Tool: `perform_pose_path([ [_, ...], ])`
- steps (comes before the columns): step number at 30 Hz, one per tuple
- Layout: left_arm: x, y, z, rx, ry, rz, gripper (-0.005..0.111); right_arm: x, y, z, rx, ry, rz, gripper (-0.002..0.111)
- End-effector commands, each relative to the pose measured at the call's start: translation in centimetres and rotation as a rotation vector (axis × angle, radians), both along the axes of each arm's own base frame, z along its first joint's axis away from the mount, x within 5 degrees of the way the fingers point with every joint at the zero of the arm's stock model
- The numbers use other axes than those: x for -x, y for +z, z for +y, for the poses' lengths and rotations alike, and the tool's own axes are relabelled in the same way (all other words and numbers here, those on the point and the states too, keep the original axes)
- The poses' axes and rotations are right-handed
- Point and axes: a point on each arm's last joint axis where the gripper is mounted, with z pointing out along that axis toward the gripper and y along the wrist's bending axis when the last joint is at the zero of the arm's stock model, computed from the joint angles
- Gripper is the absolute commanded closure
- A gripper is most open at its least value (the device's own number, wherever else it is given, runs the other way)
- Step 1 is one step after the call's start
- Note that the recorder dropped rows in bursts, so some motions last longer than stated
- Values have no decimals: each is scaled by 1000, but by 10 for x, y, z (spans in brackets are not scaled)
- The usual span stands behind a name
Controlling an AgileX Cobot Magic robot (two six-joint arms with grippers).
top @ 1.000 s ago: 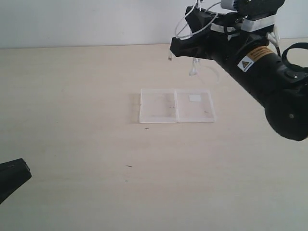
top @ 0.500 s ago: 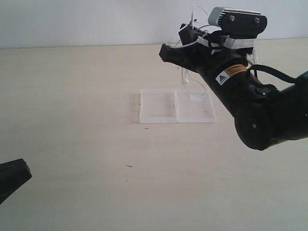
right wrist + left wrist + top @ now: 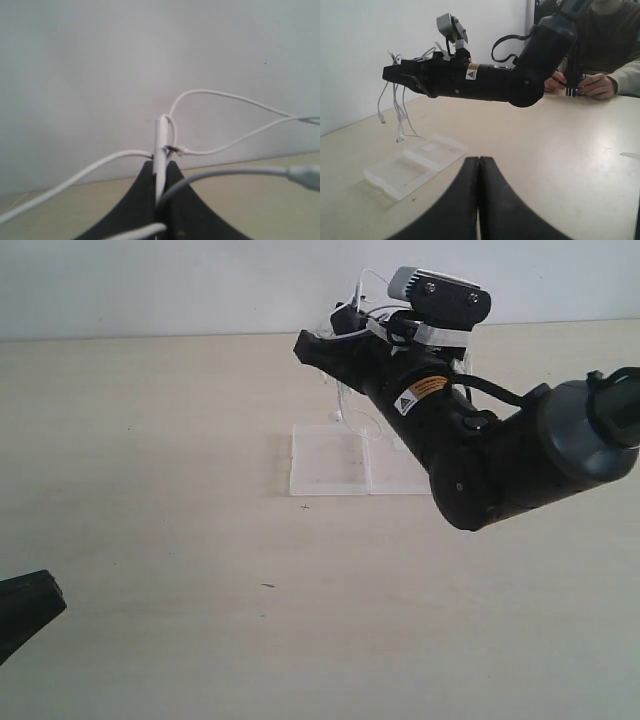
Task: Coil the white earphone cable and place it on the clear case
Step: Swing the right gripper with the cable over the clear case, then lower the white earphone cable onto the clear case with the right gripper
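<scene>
Right gripper (image 3: 305, 346) pinched tight on the white earphone cable (image 3: 160, 145), held aloft. Loose strands hang below the jaws, near the clear case (image 3: 325, 462).

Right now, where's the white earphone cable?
Exterior view, upper centre: the white earphone cable is pinched in the shut right gripper, held off the table, its loose strands dangling by the far edge of the clear case.

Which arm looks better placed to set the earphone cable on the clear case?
The right arm: the right fingers are shut on the white earphone cable, which hangs right by the clear case. The left fingers are shut on nothing, far from both.
</scene>
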Motion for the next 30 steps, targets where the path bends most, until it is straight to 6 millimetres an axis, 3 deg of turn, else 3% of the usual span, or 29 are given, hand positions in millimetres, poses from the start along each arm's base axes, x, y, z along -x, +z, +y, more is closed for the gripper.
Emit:
perform_pose_path([
  [1,0,0,1,7,7,-1,107,-7,-11,7,-14,13,35,108],
  [12,0,0,0,8,5,-2,107,-11,-24,5,16,-33,156,108],
  [22,0,0,0,8,5,-2,107,-16,-32,14,139,11,302,108],
  [30,0,0,0,8,5,-2,107,-16,-41,8,228,-44,397,108],
])
